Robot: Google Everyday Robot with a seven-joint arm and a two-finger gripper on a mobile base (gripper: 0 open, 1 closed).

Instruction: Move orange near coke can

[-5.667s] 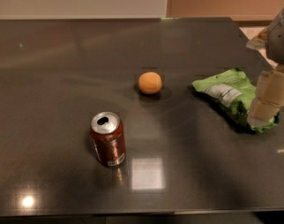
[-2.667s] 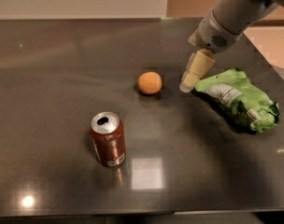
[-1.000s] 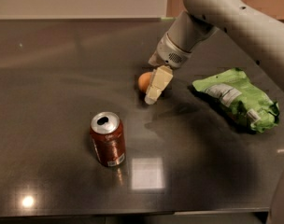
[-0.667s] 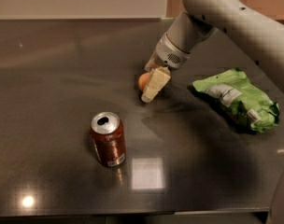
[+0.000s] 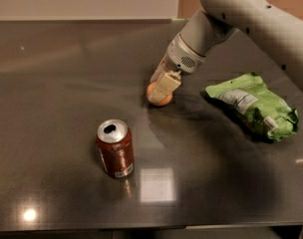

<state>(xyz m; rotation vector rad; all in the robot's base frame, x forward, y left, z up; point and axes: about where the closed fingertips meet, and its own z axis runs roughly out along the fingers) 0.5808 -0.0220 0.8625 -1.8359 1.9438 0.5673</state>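
The orange (image 5: 160, 101) lies on the dark table (image 5: 57, 93) near its middle. My gripper (image 5: 162, 87) has come down on the orange from the upper right and covers its top and right side. Only the fruit's left edge and underside show. The coke can (image 5: 115, 148) stands upright in front of and to the left of the orange, about a can's height away from it. Its silver top with the open tab faces up.
A crumpled green snack bag (image 5: 253, 106) lies to the right of the orange, under the arm. My grey arm (image 5: 241, 14) reaches in from the upper right. The table's front edge runs along the bottom of the view.
My gripper has swung from the right side of the table leftwards and lowered onto the orange. The can and the bag have not moved.
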